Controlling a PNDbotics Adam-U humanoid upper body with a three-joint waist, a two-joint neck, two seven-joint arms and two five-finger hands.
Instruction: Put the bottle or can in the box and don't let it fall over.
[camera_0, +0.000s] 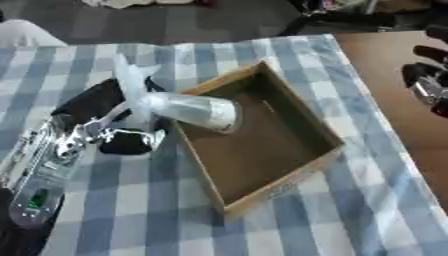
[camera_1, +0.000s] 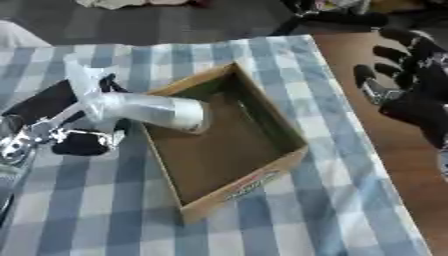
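Cardboard box lies open-topped and askew on the checked surface, and the clear plastic bottle hangs tilted nearly flat across its left wall, base end already over the box floor, neck end out to the left. Left robot hand is clamped on the bottle's neck end, likely so the base can go in first and be stood up afterwards. Right robot hand hovers well apart over the bare wooden strip beyond the cloth, fingers apart and holding nothing. Inside the box the floor is bare, with room towards the far and right walls; the left wall just under the bottle is the edge to clear while righting it
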